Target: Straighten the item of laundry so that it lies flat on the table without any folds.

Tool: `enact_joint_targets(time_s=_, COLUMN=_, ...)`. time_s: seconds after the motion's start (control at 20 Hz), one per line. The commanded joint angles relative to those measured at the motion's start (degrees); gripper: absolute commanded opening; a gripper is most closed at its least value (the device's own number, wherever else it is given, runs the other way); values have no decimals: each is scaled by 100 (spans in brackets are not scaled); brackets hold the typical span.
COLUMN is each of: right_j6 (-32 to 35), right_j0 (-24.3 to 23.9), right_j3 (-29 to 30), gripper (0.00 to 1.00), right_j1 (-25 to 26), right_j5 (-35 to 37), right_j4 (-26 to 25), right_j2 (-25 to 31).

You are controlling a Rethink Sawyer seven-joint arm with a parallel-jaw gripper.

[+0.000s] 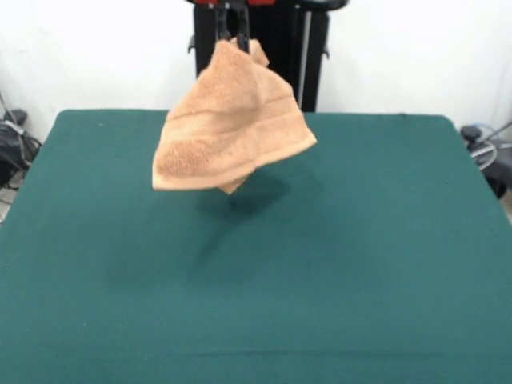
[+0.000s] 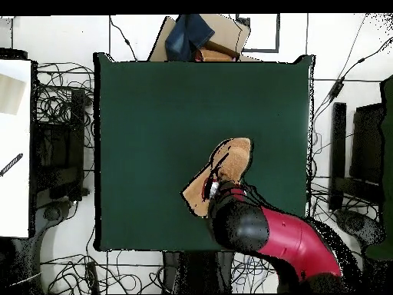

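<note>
Holding the towel [image 1: 232, 128] by one corner, your hand [image 1: 231, 32] is pinched tight on it at 12 o'clock. It hangs clear above the tabletop [image 1: 384, 264], so the folds can drop open.

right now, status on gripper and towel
Gripper shut on towel corner. Towel hanging clear above the table, bunched, not flat. Nothing in the way below.

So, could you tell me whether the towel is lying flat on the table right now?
No, the towel hangs in the air from the gripper, clear of the table, with its shadow below.
</note>
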Motion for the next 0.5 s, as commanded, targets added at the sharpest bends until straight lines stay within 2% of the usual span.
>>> enact_joint_targets(time_s=0.05, right_j6=-236, right_j0=-181, right_j3=872, gripper=0, right_j1=-604, right_j5=573, right_j4=380, right_j2=706)
enact_joint_targets(time_s=0.3, right_j6=-473, right_j0=-259, right_j3=958, gripper=0, right_j1=-1094, right_j5=976, right_j4=567, right_j2=654)
enact_joint_targets(time_s=0.5, right_j6=-518, right_j0=-244, right_j3=897, gripper=0, right_j1=-1215, right_j5=1185, right_j4=427, right_j2=525)
